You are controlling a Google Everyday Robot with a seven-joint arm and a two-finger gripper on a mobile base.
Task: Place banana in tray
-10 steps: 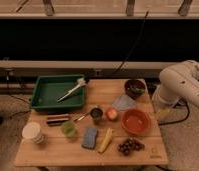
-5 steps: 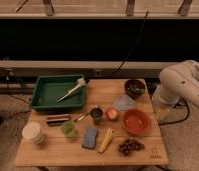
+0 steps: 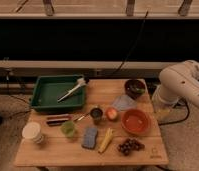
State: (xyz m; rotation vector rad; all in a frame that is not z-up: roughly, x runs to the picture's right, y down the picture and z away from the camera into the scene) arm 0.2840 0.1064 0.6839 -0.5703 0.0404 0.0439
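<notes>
The table (image 3: 58,150) is pale wood in slats, matt. The tray (image 3: 45,95) looks like dark green plastic, smooth and with little shine. The banana (image 3: 106,140) has smooth matt skin. The orange bowl (image 3: 135,121) is glossy, while the blue sponge (image 3: 89,136) looks rough. The gripper (image 3: 162,111) hangs at the table's right edge, under the arm (image 3: 180,82) — a smooth white shell.

One banana (image 3: 106,140), one tray (image 3: 49,93), one brush (image 3: 73,90), two bowls (image 3: 135,122) (image 3: 135,88), one sponge (image 3: 89,136), one grape bunch (image 3: 129,146); one pincer (image 3: 162,111), off the bench's (image 3: 143,156) right edge.

I saw the yellow banana (image 3: 106,140) lying flat, well apart from the green tray (image 3: 44,93). The gripper (image 3: 161,111) hung far right.
</notes>
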